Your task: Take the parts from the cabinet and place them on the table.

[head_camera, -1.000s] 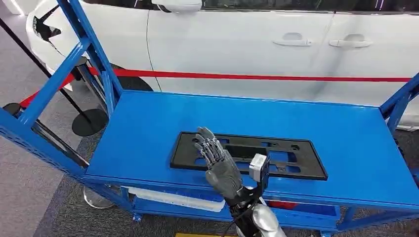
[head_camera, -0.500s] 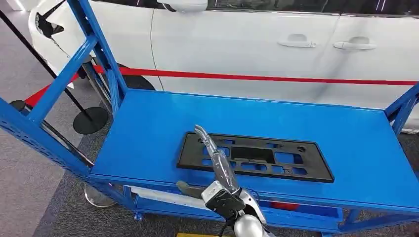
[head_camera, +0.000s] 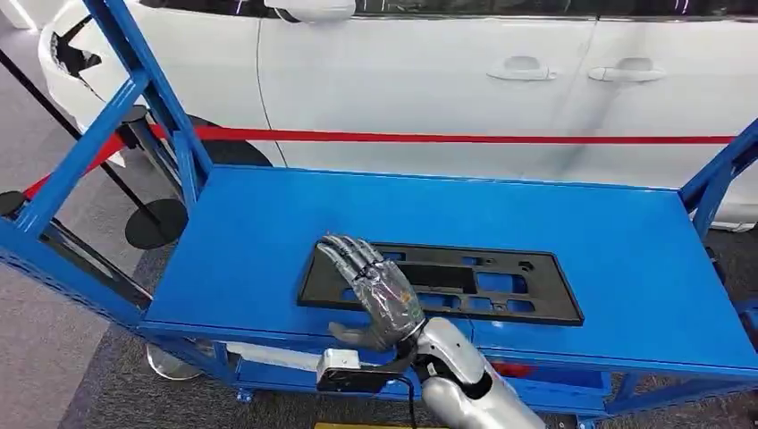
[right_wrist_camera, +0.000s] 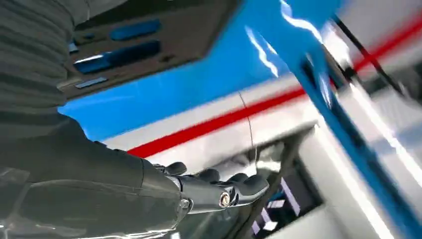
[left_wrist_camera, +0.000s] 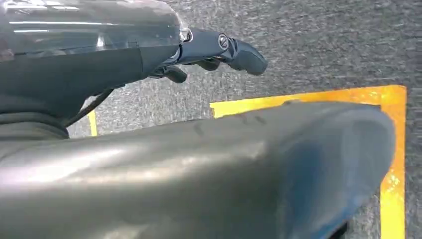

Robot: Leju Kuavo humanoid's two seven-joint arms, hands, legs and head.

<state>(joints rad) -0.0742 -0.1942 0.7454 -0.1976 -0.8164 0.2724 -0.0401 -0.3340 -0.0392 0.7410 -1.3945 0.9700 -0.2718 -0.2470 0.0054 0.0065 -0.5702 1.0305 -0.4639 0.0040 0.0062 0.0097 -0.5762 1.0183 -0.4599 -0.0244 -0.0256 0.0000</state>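
- The right hand (head_camera: 375, 295) hovers with fingers spread and nothing held, over the left end of the black plastic frame (head_camera: 447, 281).
- The frame lies flat near the front edge of the blue surface (head_camera: 268, 232).
- The left hand (left_wrist_camera: 219, 50) hangs over grey carpet, fingers extended, holding nothing.

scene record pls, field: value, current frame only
part: black plastic frame, flat on shelf
surface: blue cabinet shelf
right hand: raised over the frame's left end, fingers spread, holding nothing
left hand: hanging over grey floor with yellow tape, fingers extended, holding nothing
background: white car, red barrier tape
part picked: not yet
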